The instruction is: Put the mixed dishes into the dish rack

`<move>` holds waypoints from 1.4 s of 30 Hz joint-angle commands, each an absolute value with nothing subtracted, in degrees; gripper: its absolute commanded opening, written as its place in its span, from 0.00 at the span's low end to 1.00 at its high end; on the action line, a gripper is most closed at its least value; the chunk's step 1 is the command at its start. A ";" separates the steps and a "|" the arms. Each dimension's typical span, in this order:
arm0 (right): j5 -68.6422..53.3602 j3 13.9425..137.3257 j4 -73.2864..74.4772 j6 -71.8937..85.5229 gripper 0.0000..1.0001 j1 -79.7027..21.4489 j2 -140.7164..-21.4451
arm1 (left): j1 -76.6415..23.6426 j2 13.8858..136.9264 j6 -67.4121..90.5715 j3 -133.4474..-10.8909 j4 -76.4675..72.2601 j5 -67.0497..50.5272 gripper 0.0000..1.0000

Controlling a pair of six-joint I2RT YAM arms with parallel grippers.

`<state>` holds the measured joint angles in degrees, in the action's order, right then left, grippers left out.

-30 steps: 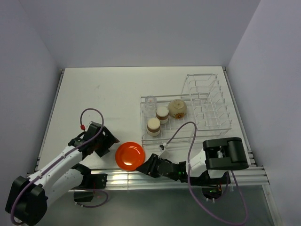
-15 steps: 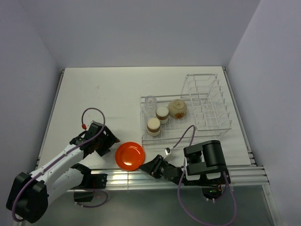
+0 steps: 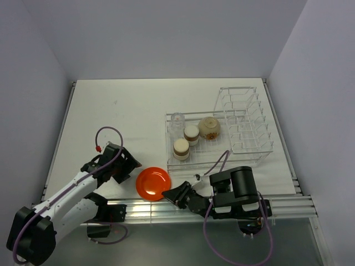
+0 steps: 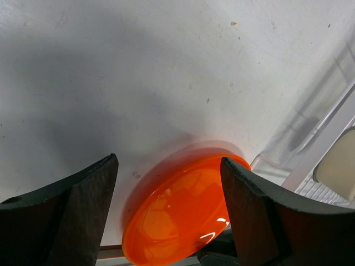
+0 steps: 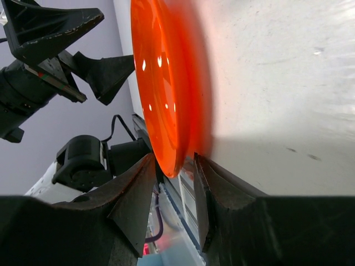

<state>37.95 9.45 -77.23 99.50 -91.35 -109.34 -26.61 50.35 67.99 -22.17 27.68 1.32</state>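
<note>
Plate pickup: the orange plate (image 3: pixel 153 183) lies at the near edge of the surface (image 3: pixel 122 116), its rim between the right arm's jaws (clamped or not, unclear) and the left arm's jaws gaping beside it; next, probably, a firm pinch and a lift to the rack (image 3: pixel 244 119).

The white left arm (image 3: pixel 72 191) slants from its base at 7 o'clock toward 1 o'clock. Its black left gripper (image 3: pixel 133 166) is aimed at 4 o'clock, with the 2 fingers (image 4: pixel 72 210) spread wide. The black right arm (image 3: pixel 236 191) lies folded low at 5 o'clock, its black right gripper (image 3: pixel 168 194) reaching toward 9 o'clock with only a narrow gap between the fingertips; whether they pinch is unclear.
</note>
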 commanded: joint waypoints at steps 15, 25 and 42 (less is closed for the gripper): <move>38.32 14.24 -86.48 107.57 0.27 -89.30 -117.33 | -26.72 47.46 66.62 -21.88 29.80 1.41 0.81; 33.76 15.64 -86.58 108.54 0.00 -89.65 -119.71 | -26.72 48.16 66.45 -22.06 29.36 1.49 0.82; 34.45 13.97 -73.39 108.63 0.00 -100.01 -108.82 | -26.72 42.81 67.59 -25.66 34.54 3.95 0.82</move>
